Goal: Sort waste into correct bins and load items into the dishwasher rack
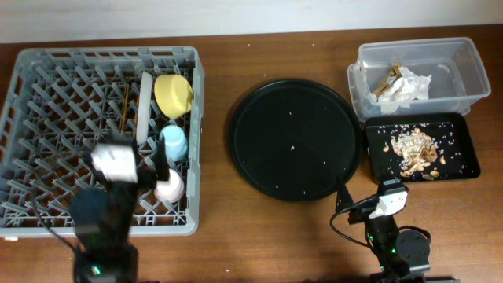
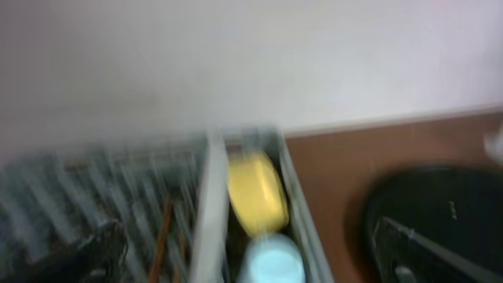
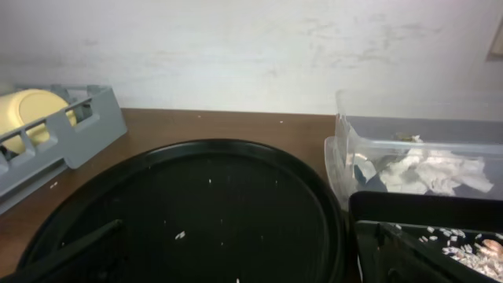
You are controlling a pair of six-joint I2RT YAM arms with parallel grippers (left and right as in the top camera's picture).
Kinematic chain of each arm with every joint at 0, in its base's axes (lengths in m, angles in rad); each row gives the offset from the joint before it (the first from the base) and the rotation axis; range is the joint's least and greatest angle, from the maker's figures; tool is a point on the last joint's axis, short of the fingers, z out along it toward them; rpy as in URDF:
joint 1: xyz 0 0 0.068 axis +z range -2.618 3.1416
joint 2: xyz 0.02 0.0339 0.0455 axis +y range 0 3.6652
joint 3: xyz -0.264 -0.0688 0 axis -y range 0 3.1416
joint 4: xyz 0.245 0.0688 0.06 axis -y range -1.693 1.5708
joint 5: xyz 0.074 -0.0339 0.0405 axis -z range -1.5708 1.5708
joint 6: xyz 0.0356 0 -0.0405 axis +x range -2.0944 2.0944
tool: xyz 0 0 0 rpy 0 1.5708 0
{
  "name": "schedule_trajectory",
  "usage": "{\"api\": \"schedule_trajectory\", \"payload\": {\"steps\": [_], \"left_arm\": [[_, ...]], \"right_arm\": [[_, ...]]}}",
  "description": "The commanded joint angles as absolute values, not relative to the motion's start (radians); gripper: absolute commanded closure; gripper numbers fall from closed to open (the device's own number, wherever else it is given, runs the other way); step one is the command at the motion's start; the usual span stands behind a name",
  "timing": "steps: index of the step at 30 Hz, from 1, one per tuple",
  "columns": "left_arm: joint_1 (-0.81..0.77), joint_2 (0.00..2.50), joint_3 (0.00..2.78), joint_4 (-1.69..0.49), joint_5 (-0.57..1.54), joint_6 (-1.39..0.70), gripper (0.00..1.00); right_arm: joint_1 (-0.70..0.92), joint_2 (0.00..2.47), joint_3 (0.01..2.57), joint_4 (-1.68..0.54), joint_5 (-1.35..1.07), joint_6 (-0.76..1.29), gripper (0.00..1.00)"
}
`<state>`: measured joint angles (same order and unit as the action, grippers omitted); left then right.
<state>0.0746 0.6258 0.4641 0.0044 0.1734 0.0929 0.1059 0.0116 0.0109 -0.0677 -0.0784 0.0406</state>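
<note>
The brown wooden worktop [image 1: 224, 248] carries everything. On its left sits the large square grey plastic dishwasher rack [image 1: 47, 94] with upright pegs. At the middle lies the large round black tray [image 1: 295, 141], bare but for tiny pale specks. At the far right stands the clear rectangular plastic tub [image 1: 464, 71], and just in front of it the shallow black rectangular tray [image 1: 465, 161].

The left pincer [image 2: 245, 236] hangs over the rack's right side, fingers spread wide and grasping nothing; its view is blurred. The right pincer [image 3: 250, 226] is at the round tray's near edge, likewise released and empty.

In the rack's right part the pale round plate [image 1: 145, 106] stands on edge. Beside it are the yellow bowl [image 1: 174, 94], then the small blue cup [image 1: 174, 143] and the small pink cup [image 1: 169, 187]. The thin wooden chopsticks [image 1: 126, 102] lie left of the plate.

The crumpled white paper napkins [image 1: 405, 85] are in the tub. The small brown flaky food scraps [image 1: 414, 149] are on the rectangular tray.
</note>
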Motion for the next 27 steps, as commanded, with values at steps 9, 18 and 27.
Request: {"api": "schedule_trajectory", "payload": {"steps": [9,18,27], "left_arm": [[-0.004,0.144,0.009,0.073,0.055,0.107,0.01],[-0.004,0.004,0.009,-0.081,0.026,0.107,0.01],[-0.004,0.005,0.009,-0.081,0.026,0.107,0.01]], "right_arm": [[0.112,0.003,0.006,-0.072,-0.074,0.033,0.02],[0.112,0.003,0.006,-0.072,-0.074,0.033,0.02],[0.112,0.003,0.006,-0.072,-0.074,0.033,0.02]]}}
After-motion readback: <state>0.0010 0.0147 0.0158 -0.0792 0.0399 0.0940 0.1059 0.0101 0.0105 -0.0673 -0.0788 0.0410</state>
